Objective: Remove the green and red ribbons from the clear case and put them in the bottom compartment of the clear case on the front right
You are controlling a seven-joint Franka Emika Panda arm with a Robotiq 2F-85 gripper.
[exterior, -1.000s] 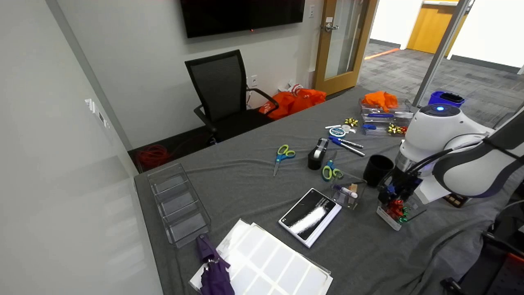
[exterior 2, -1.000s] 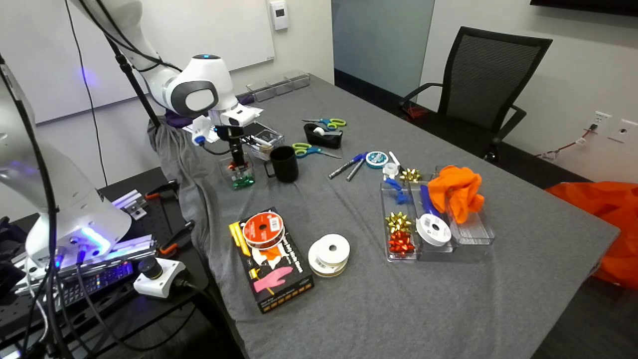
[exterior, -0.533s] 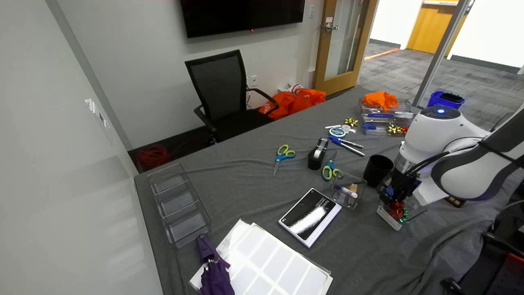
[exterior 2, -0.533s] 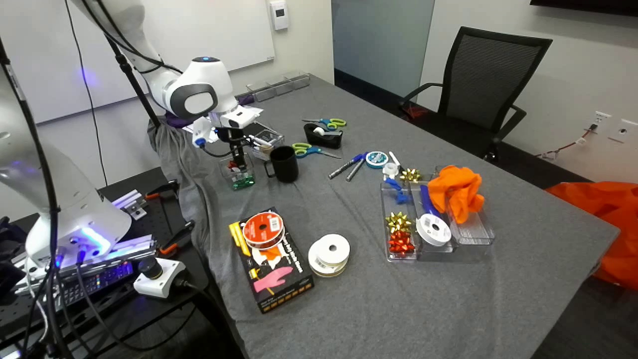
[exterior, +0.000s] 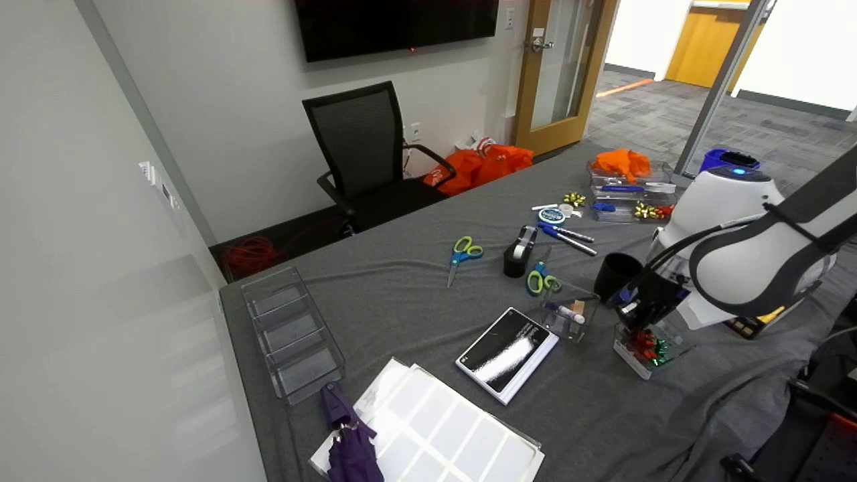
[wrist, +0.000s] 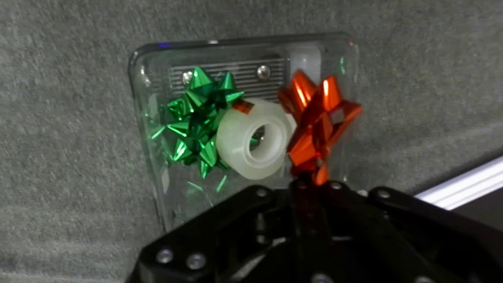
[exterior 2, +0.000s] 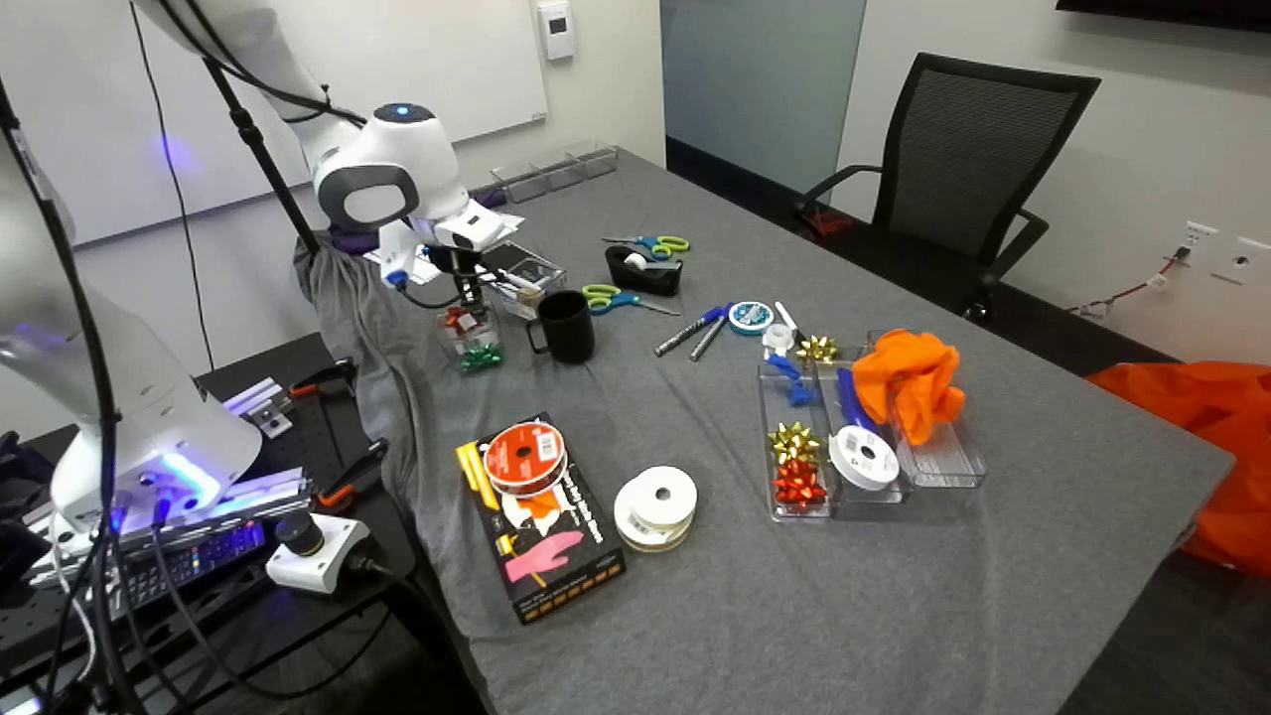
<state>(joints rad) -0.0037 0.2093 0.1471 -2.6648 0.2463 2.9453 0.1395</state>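
Note:
The small clear case [wrist: 235, 42] holds a green ribbon [wrist: 198, 124] bow on one side and a red ribbon [wrist: 314, 118] bow on the other. My gripper [wrist: 312, 185] is shut at the edge of the red bow, with its foil pinched at the fingertips in the wrist view. The bow's loops stick out past the fingers, still over the case. In an exterior view the green ribbon [exterior 2: 482, 357] lies low in the case, clear of the gripper. The stepped clear case [exterior 2: 941, 465] stands front right; gold and red bows sit in its bottom compartment.
A white tape roll [wrist: 235, 145] lies between the two ribbons. A black mug [exterior 2: 568, 328] stands right beside the small case, and a clear box with markers [exterior: 569, 328] is close by. Spools [exterior 2: 657, 506] and a glove box [exterior 2: 546, 536] lie on the table.
The jaws have closed on the red ribbon. My gripper has then moved a little sideways, and the small case has shifted slightly on the cloth.

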